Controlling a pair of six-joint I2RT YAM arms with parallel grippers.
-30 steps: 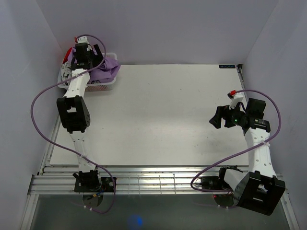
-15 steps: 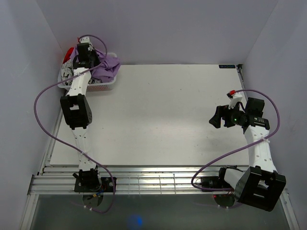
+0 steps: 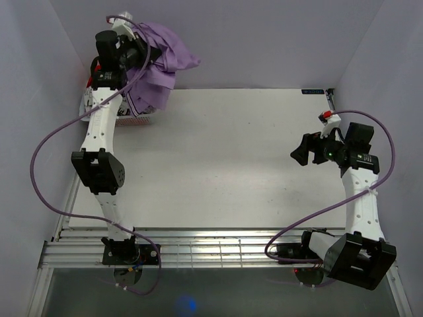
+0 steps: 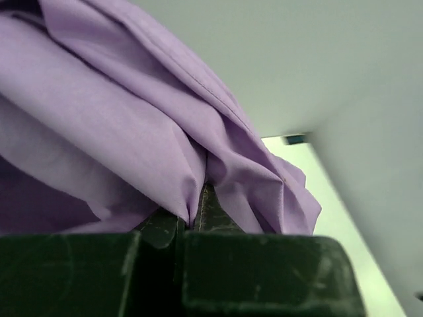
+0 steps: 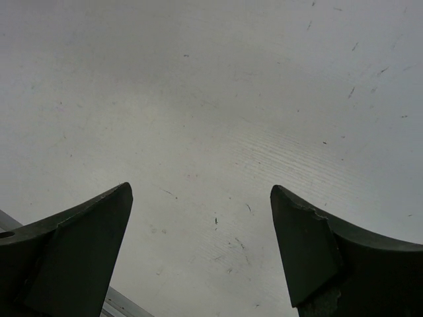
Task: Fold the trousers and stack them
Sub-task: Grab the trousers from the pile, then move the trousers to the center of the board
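One pair of trousers (image 3: 158, 66), lilac, soft cloth.

Location: hanging bunched from the left end effector (image 3: 125, 47) and spilling to its right. The lower folds reach down to the basket (image 3: 135, 120) directly beneath it. No part lies on the tabletop (image 3: 231, 165).

Left end effector (image 4: 195, 221): closed, with a gathered ridge of cloth pinched between the tips. The wrist view shows folds fanning up and away from that pinch.

Right end effector (image 3: 301, 154): jaws spread wide, nothing held. It hangs over bare tabletop, well apart from the trousers (image 4: 165, 119).

Handling (judged): light, limp and not fragile. The cloth holds no shape of its own, so it drapes and creases wherever it is unsupported. A single pinch lets the rest sag and twist. The weave looks smooth, so a thin pinch may slip and a gathered fold should grip better.

Where to hold (judged): two spaced points along the waistband or a leg hem, one per end effector, to stretch the cloth flat.

Orientation: crumpled, so no true long axis can be read. The drape runs downward from the pinch, with one lobe jutting off to its right. Waistband and hems cannot be told apart with certainty.
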